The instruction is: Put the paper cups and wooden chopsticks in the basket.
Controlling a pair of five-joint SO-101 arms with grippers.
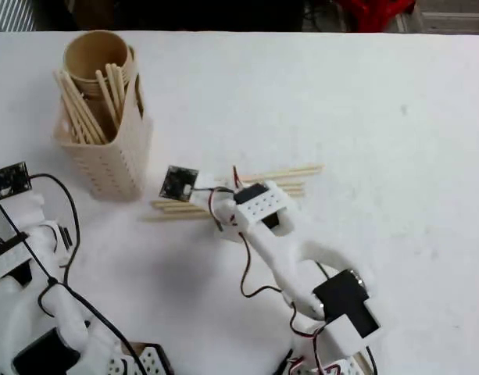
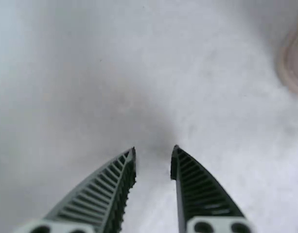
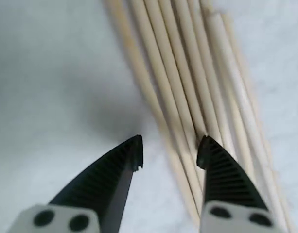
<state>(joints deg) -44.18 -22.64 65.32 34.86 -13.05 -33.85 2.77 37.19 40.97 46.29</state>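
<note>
Pick-up of the loose chopsticks is judged to be the step in hand: the right gripper is held open low over the bundle, with one fingertip above the sticks and the other above bare counter beside them. The bundle is seen lying flat on the counter, near the basket but apart from it, and is partly covered in the high view by the right arm. For the next move, the jaws would need to be shifted until some sticks are straddled, then lowered to the counter and closed. Thin round sticks lying side by side may be expected to roll or splay, so perhaps only a few would be caught. The basket is shown upright at the left of the high view, with stacked cups standing in it and a sheaf of chopsticks leaning inside beside them. With the cups in place, the loose bundle appears to be what is left. The left gripper is held open over bare counter, with nothing gripped.
</note>
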